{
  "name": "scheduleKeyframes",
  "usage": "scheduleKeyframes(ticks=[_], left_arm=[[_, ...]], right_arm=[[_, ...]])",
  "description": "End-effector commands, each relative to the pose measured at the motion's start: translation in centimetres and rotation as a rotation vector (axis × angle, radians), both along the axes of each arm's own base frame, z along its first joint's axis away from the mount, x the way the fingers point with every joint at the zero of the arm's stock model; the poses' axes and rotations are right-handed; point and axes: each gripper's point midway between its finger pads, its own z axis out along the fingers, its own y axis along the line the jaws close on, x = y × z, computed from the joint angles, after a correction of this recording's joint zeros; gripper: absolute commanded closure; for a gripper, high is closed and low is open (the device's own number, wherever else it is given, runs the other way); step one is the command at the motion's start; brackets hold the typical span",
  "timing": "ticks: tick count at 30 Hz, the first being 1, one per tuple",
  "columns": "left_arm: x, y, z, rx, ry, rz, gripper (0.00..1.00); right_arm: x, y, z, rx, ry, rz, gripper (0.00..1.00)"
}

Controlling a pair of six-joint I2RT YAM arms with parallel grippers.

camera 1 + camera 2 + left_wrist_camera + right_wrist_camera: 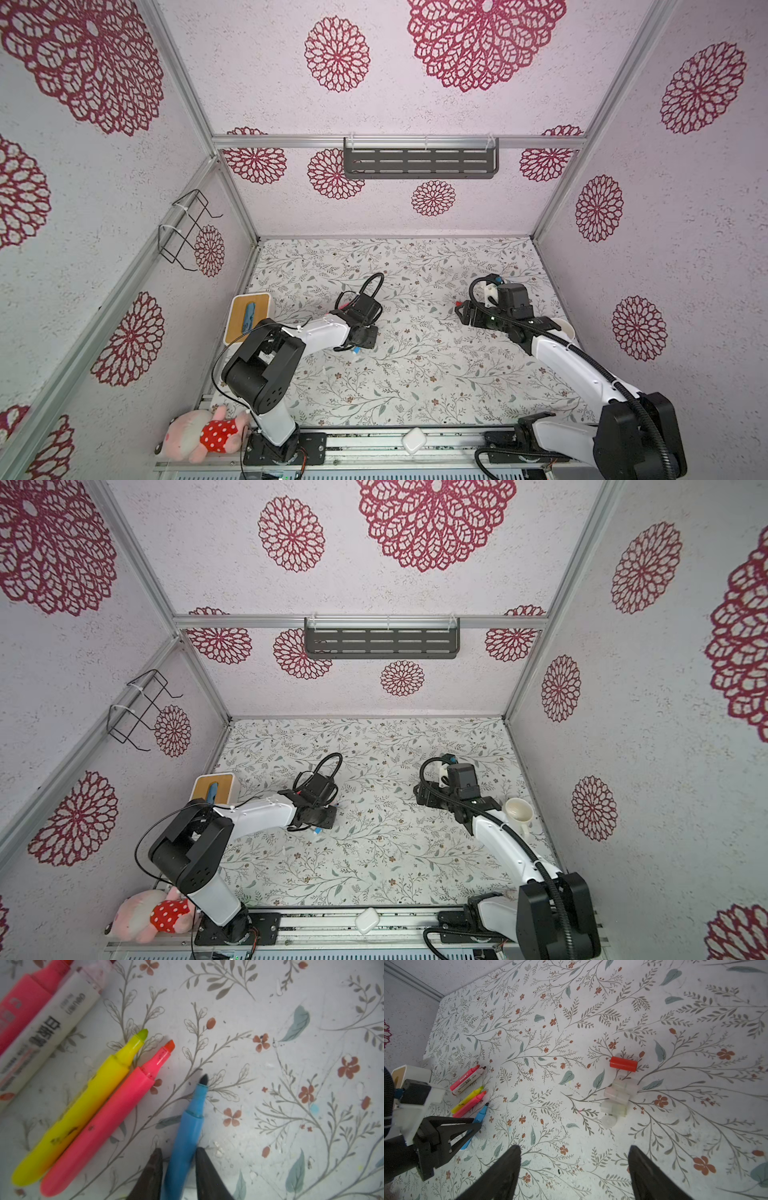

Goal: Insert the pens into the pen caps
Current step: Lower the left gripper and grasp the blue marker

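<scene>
The left arm (320,332) reaches forward and inward with its wrist bent down. The left end effector (179,1149) has both dark fingers part open on either side of the blue pen (192,1120). The right arm (557,353) stretches inward, and the right end effector (574,1148) points down with its jaws spread wide.

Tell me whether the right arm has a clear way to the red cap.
Probably yes: the right gripper is open and the red cap lies uncovered ahead of it, with only pale caps close beside it.
</scene>
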Motion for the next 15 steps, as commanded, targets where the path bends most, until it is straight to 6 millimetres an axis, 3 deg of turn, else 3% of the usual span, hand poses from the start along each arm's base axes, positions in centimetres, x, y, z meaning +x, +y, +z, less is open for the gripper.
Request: scheduleKeyframes(ticks=[1,7,15], left_arm=[[-0.87,0.39,-1.09,0.063,0.041,-0.005,0.69],[-1.36,0.36,-1.31,0.099,0.048,-0.024,0.69],[-1.70,0.17,-1.62,0.108,0.073,-0.039,0.86]], right_arm=[[0.32,0.28,0.67,0.014,-0.025,-0.003,0.18],[0.21,0.08,0.82,0.008,-0.032,-0.008,0.17],[0.09,-0.12,1.02,0.002,-0.042,-0.014,0.18]])
